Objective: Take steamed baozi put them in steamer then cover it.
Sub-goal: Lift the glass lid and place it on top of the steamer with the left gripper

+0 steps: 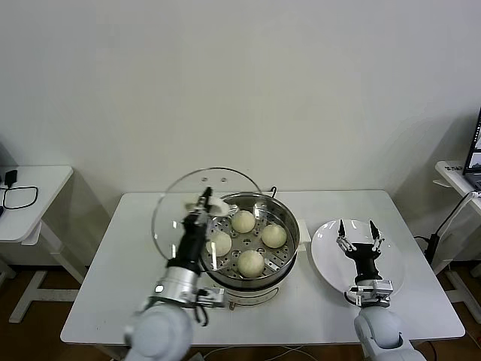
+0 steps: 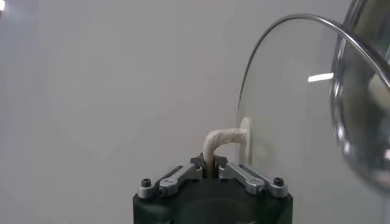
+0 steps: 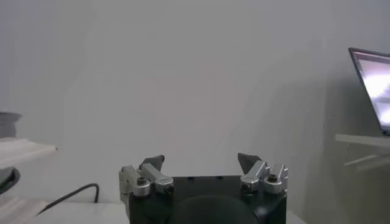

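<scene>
Currently: left pincer (image 1: 207, 197) clamped on glass cover (image 1: 197, 218) handle, tilted at steamer's (image 1: 252, 241) 9 o'clock; four baozi (image 1: 243, 221) inside. Right pincer (image 1: 356, 229) spread wide over white plate (image 1: 331, 259).

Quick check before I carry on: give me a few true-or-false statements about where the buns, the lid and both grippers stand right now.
1. All four baozi sit on the perforated tray inside the steamer. True.
2. The glass lid lies flat on the steamer. False: it is held slightly tilted above the steamer's left side, off the rim.
3. The left gripper is shut on the lid's white handle. True.
4. The right gripper holds a bun. False: it is open and holds nothing, above the white plate.
5. A bun is left on the plate. False: the plate shows none.
</scene>
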{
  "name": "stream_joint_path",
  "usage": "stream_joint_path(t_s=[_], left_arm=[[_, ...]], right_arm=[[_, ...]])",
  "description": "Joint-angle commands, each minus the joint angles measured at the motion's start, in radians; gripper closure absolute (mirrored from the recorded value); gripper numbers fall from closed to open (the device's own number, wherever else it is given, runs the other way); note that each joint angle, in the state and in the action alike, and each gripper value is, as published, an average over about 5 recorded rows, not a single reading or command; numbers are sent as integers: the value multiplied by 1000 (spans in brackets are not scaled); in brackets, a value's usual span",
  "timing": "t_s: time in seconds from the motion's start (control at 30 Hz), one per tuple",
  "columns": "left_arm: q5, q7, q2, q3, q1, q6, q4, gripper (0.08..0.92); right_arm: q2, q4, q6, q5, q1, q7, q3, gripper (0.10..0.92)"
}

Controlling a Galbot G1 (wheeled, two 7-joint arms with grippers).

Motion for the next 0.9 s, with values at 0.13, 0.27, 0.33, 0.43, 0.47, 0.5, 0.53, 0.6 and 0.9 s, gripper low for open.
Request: stream_joint_path(t_s=[0.13, 0.27, 0.33, 0.43, 0.47, 0.5, 0.53, 0.6, 0.9], left_arm=[[188, 156, -143, 266, -116, 178, 126, 806], [199, 154, -174, 264, -121, 186, 173, 806], [207, 148, -191, 254, -126, 187, 202, 806], [214, 129, -213, 239, -136, 192, 238, 806], [215, 121, -217, 235, -139, 194, 247, 806], [215, 111, -223, 232, -142, 197, 257, 806], [214, 102, -227, 228, -144, 199, 266, 806], [213, 80, -237, 221, -146, 200, 285, 806], [213, 60, -254, 194, -144, 203, 322, 806]], right_arm=[[22, -45, 1, -17, 19, -1, 18, 203], [22, -48, 0, -21, 21, -1, 21, 203], [23, -49, 0, -24, 21, -1, 22, 203], [25, -52, 0, -27, 22, -1, 22, 203], [26, -53, 0, -29, 23, -1, 22, 203], [27, -55, 0, -30, 24, -1, 22, 203], [28, -56, 0, -31, 25, -1, 22, 203], [31, -59, 0, -34, 27, -1, 21, 203], [36, -70, 2, -41, 34, -2, 20, 203]])
